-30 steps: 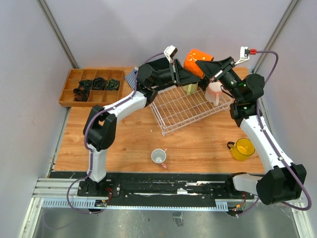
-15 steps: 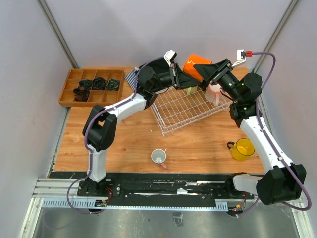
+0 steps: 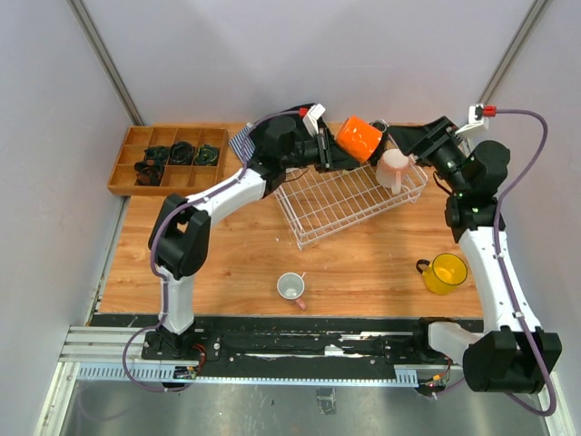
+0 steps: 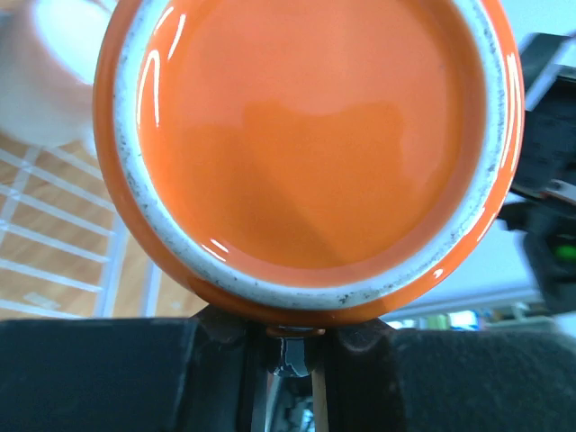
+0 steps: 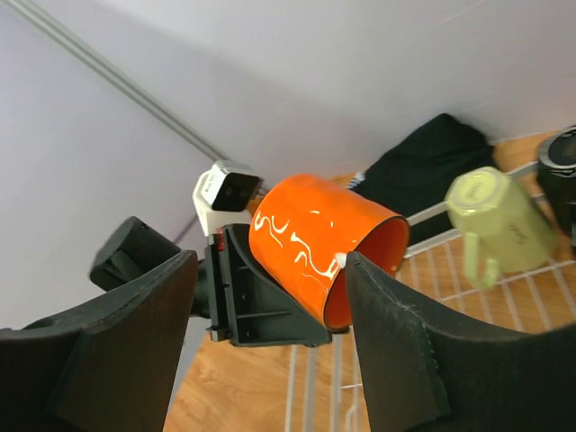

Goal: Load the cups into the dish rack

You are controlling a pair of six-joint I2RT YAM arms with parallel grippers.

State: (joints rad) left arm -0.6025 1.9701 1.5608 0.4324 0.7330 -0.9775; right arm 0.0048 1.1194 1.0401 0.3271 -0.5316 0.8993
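My left gripper (image 3: 334,153) (image 4: 297,337) is shut on the orange cup (image 3: 359,138) (image 4: 306,144), holding it tilted in the air over the far edge of the white wire dish rack (image 3: 345,195). Just right of that cup, my right gripper (image 3: 410,142) (image 5: 270,346) stands open and touches nothing; its wrist view shows the orange cup (image 5: 315,238) beyond the fingers. A pale pink cup (image 3: 393,170) stands in the rack's right corner. The yellow-green cup (image 5: 499,220) stands in the rack, with a black cup (image 5: 562,162) at its far side. The yellow cup (image 3: 447,272) and the small dusty pink cup (image 3: 290,287) sit on the table.
A brown wooden compartment tray (image 3: 168,159) with dark items stands at the back left. Grey walls close in behind and beside the wooden table (image 3: 218,263). The rack sits askew at the back middle.
My right gripper has opened, let go of the orange cup and drawn back to the right. The left gripper keeps the cup and has shifted it slightly lower.
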